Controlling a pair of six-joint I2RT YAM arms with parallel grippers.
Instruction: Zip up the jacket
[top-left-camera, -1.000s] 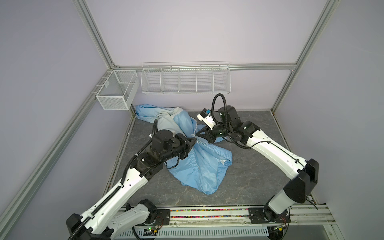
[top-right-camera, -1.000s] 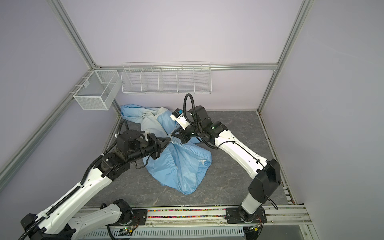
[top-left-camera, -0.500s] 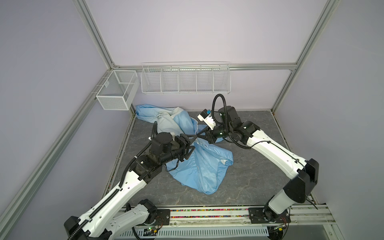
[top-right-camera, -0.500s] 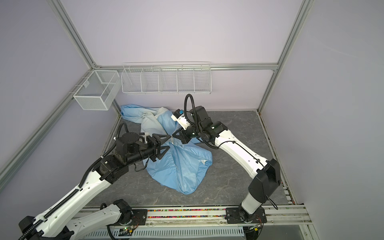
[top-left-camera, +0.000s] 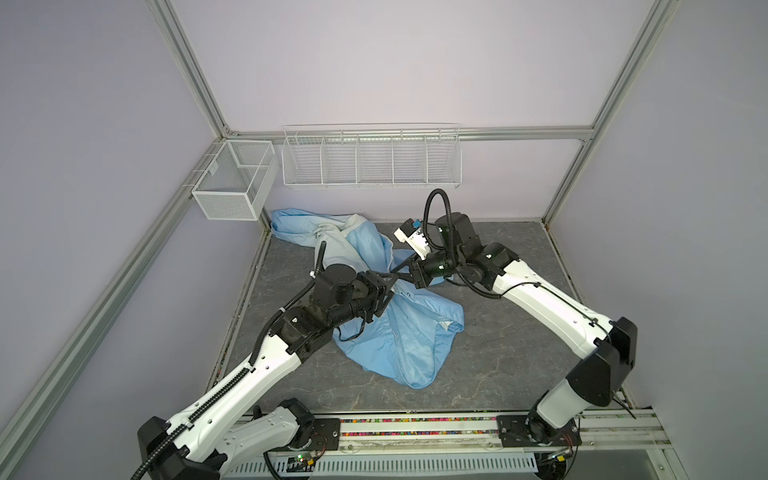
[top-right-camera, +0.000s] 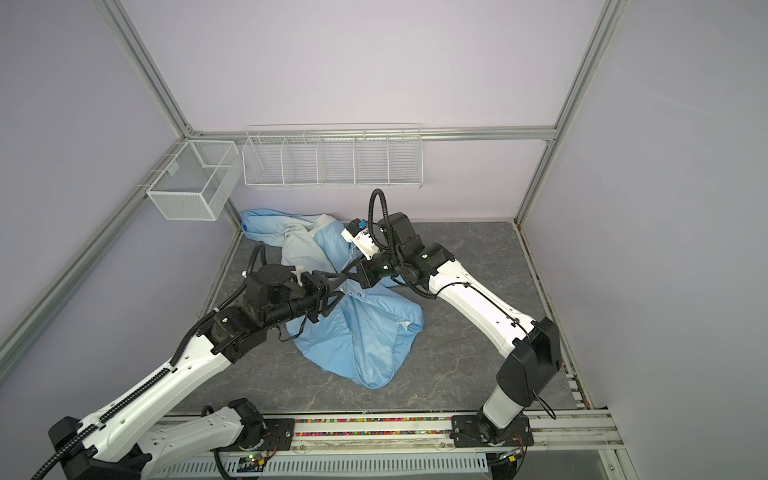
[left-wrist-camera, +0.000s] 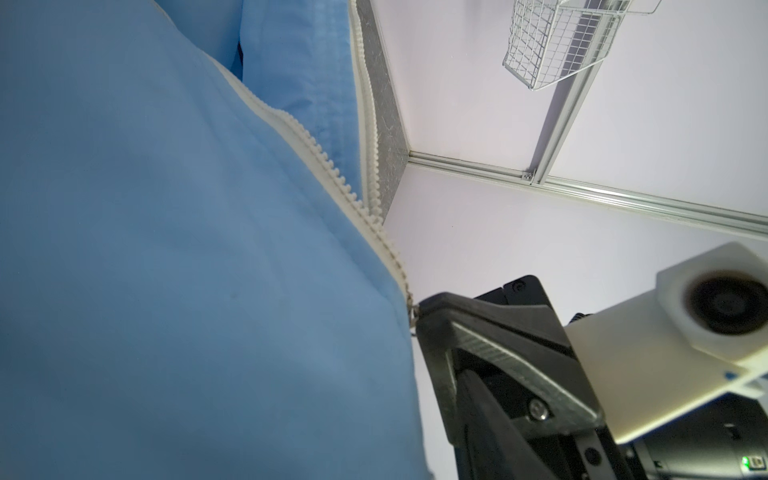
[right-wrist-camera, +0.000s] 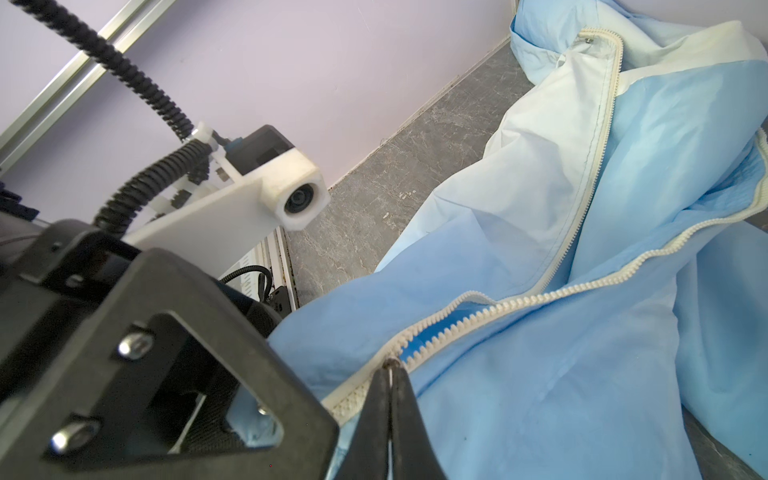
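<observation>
Grey marbled table (top-left-camera: 519, 353), boxed in by lilac walls.

Heaped on it, left of centre: light-blue jacket (top-left-camera: 399, 336) (top-right-camera: 365, 336). Crumpled, running from the back left corner toward the middle front, with a paler whitish part near the back wall. Middle lifted off the table between the two arms. Front open along most of its visible length.

On the back wall, long white wire rack (top-left-camera: 370, 160). On the left rail, small mesh basket (top-left-camera: 232, 183), above the jacket's far corner.

Left arm in from the front left, right arm in from the front right, both meeting over the raised cloth.

Left gripper (top-left-camera: 390, 291) (top-right-camera: 338, 289): jaws apart, set around a lifted fold just beside the zipper. Pressing the cloth or not, cannot tell.

Right gripper (top-right-camera: 345, 275) (right-wrist-camera: 390, 376): fingertips pinched together on the small metal slider (right-wrist-camera: 390, 363), close by the left gripper's upper finger.

Cream zipper (right-wrist-camera: 540, 296) (left-wrist-camera: 386, 245): two rows of teeth leaving the slider close together, then parting. One row climbing to an edge with a snap stud (right-wrist-camera: 589, 40).
</observation>
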